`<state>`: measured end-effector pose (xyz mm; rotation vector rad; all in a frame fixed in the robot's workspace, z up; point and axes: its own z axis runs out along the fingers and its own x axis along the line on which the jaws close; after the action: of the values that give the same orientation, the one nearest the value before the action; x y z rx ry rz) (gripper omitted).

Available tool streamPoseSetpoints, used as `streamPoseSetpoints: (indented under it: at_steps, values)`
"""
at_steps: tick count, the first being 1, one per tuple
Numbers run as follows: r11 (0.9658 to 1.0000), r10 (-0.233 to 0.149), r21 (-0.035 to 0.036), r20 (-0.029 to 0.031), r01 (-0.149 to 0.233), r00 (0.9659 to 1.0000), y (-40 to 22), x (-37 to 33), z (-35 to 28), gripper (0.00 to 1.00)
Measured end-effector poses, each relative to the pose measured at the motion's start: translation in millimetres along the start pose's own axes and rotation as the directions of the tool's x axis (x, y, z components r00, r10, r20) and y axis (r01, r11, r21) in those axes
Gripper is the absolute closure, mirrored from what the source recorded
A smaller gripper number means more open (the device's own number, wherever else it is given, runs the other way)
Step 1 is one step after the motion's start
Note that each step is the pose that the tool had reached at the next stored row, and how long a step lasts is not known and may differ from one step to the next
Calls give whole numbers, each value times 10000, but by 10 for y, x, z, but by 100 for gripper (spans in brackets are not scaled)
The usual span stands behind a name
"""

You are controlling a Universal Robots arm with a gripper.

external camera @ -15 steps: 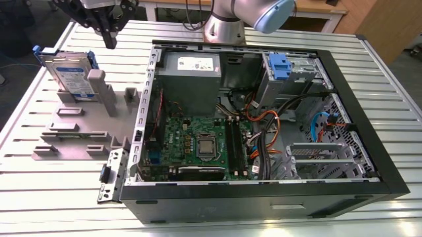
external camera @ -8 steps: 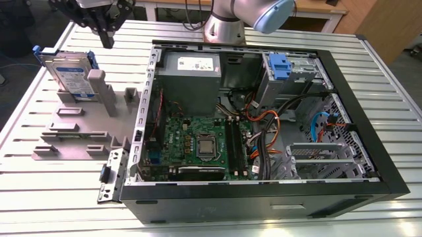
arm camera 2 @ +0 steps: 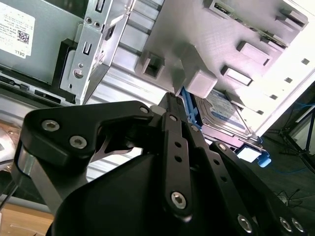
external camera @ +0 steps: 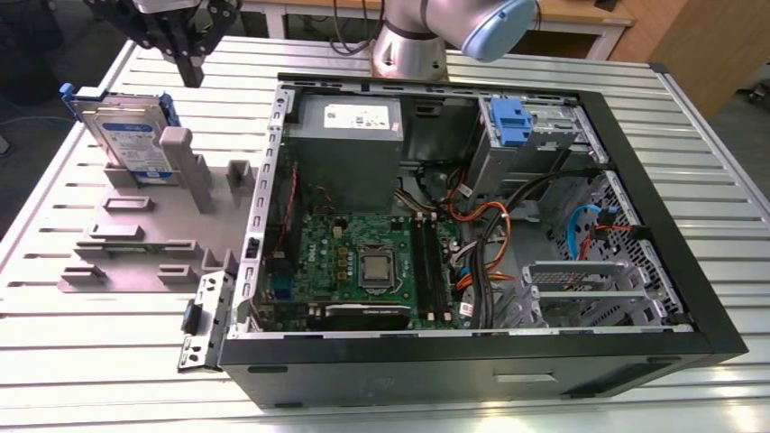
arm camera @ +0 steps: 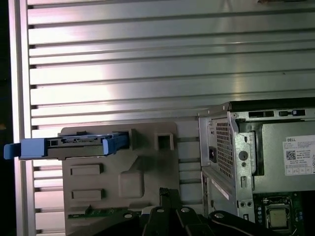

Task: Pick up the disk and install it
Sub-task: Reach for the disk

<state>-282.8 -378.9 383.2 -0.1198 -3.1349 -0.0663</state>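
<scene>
Disk (external camera: pixel 124 135) upright in grey fixture (external camera: pixel 132 244); fingers (external camera: pixel 190 65) above it, well apart; pressed together, holding nothing

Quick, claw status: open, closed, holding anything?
Claw: closed, holding nothing. It hangs clear of the disk, which stands on edge in the grey holder.

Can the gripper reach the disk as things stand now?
Probably yes. The gripper hangs above and a little to one side of the disk, which stands upright in the grey holder, its top edge bare; nothing lies between them.
</scene>
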Motion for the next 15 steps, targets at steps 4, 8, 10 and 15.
streamPoseSetpoints:
  at_steps: [4,8,10,15]
  values:
    - [10000,0,0,1,0,10000,7,26,2,89]
    - [10000,1,0,0,-1,10000,12,73,5,89]
    - [10000,0,0,0,0,10000,12,109,6,89]
    - [10000,-1,0,0,1,10000,27,181,9,89]
